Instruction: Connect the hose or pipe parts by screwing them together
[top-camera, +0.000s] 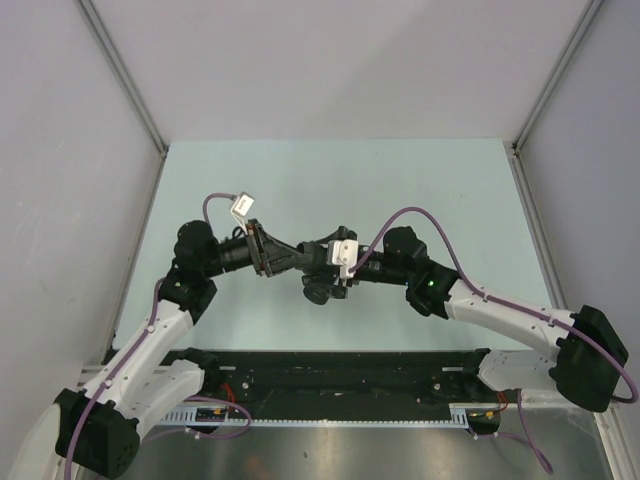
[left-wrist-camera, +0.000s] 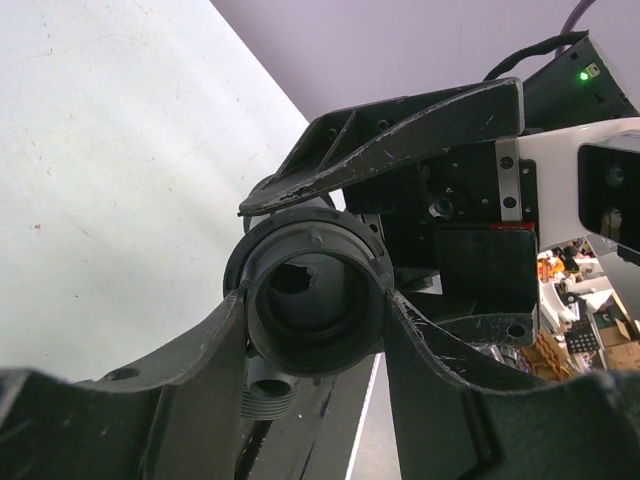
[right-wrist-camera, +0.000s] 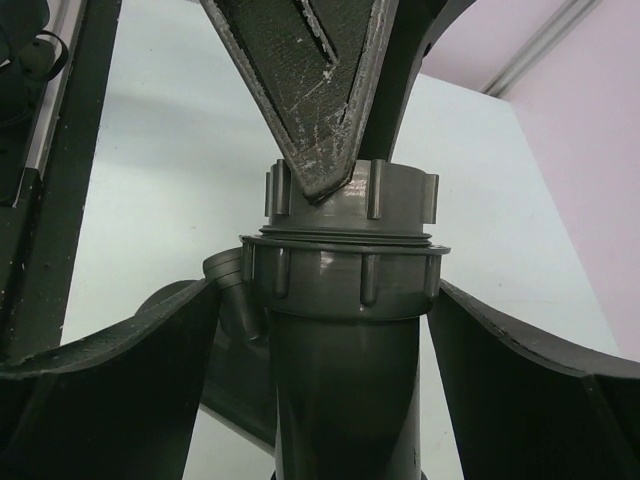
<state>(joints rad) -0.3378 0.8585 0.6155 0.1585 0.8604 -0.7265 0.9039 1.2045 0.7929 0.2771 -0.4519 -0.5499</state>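
Above the table (top-camera: 300, 170) centre, the left gripper (left-wrist-camera: 314, 312) clamps the ribbed nut (left-wrist-camera: 318, 232) while the right gripper (right-wrist-camera: 330, 290) closes on the Y-branched pipe (right-wrist-camera: 335, 400). Coaxial and touching, their threads can likely engage.

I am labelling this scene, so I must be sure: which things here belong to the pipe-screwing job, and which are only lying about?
Job:
dark grey ribbed plastic collar fitting
dark grey branched plastic pipe

Only around:
thin purple cables
small white plastic connector
long black rail at the near edge
pale green table top
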